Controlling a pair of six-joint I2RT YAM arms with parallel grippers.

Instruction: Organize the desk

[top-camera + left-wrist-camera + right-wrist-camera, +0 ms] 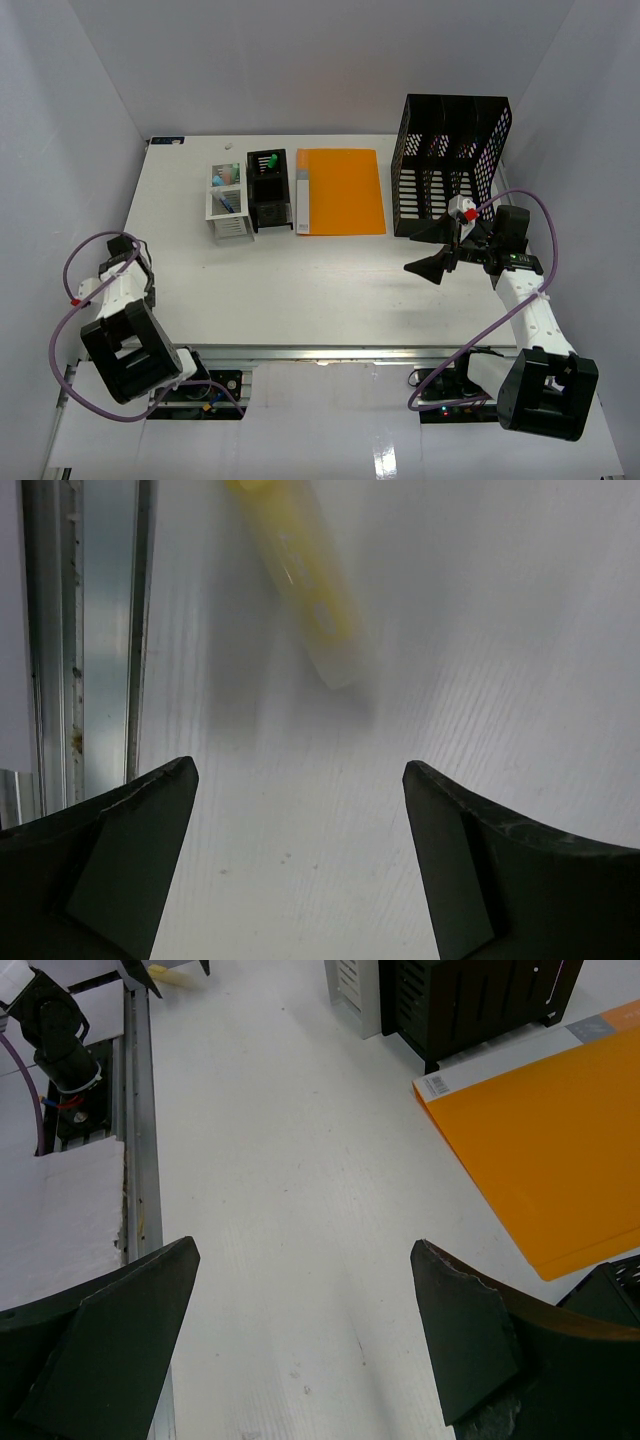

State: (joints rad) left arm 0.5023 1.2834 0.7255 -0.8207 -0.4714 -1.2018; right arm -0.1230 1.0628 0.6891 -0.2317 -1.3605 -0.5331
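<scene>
The desk [300,290] is a white tabletop with a metal rail [85,630] along its front edge. Low over its near left corner my left gripper [300,780] is open with nothing between its fingers. A blurred yellow marker [310,580] lies on the desk just ahead of it, and the right wrist view catches that marker [172,974] at its top edge. My right gripper [430,250] hangs open and empty above the desk [300,1140], in front of the black mesh file rack [450,165].
An orange folder [340,190] lies flat at the back middle, its corner [550,1140] to the left of my right gripper. Left of it stand a black pen holder [267,190] and a white one [228,200], both with pens. White walls enclose the desk.
</scene>
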